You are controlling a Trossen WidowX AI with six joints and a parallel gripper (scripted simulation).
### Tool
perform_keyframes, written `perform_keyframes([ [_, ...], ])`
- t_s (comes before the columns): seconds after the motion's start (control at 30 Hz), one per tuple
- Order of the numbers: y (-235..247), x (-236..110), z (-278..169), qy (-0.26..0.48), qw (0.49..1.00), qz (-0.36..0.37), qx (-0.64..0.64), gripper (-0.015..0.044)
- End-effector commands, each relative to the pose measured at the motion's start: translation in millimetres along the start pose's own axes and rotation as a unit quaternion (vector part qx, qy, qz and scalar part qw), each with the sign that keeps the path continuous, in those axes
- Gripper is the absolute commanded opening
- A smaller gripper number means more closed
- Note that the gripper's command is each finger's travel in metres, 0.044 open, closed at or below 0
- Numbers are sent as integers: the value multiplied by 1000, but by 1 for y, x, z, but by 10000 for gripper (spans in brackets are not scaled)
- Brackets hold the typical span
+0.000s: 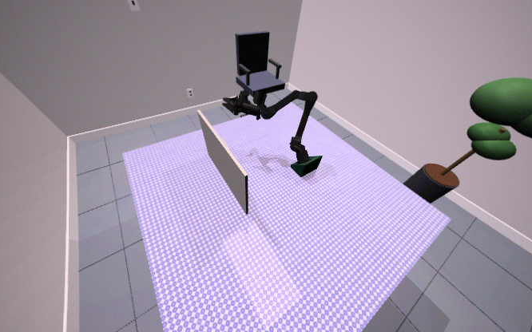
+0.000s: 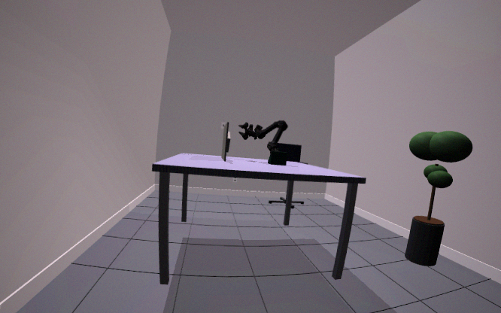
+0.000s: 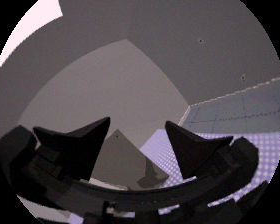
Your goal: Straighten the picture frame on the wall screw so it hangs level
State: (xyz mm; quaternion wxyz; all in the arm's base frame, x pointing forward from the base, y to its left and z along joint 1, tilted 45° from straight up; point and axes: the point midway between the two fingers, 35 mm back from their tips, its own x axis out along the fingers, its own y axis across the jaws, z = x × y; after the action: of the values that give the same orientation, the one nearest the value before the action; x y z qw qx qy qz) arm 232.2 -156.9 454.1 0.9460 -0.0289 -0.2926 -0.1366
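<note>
The upright grey wall board (image 1: 224,164) (image 2: 224,149) (image 3: 116,160) stands on the table. The picture frame (image 2: 228,143) shows edge-on as a thin block on the board's robot side. In the top view the board hides nearly all of it. In the wrist view only a pale strip, perhaps its edge, shows low behind the gripper body. Its tilt cannot be told, and the screw and notched strip cannot be made out. My gripper (image 1: 224,102) (image 2: 241,130) (image 3: 138,122) is open and empty, at about the height of the board's top, on the frame's side and apart from it.
The arm's green base (image 1: 307,165) stands on the checked table top (image 1: 343,214). An office chair (image 1: 260,80) is behind the table. A potted plant (image 1: 442,177) (image 2: 424,241) stands on the floor beside it. A shadow falls on the board in the wrist view.
</note>
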Motion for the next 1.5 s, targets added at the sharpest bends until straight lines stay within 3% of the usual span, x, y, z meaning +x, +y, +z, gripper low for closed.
perform_keyframes([
  [0.0,1,0,-1,1,1000,0,3,374],
  [0.17,36,-11,-32,41,996,-4,82,260],
  [0.47,106,-63,-98,163,969,1,184,260],
  [0.8,162,-148,-160,301,934,33,192,260],
  [1.47,163,-150,-161,303,933,34,191,260],
])
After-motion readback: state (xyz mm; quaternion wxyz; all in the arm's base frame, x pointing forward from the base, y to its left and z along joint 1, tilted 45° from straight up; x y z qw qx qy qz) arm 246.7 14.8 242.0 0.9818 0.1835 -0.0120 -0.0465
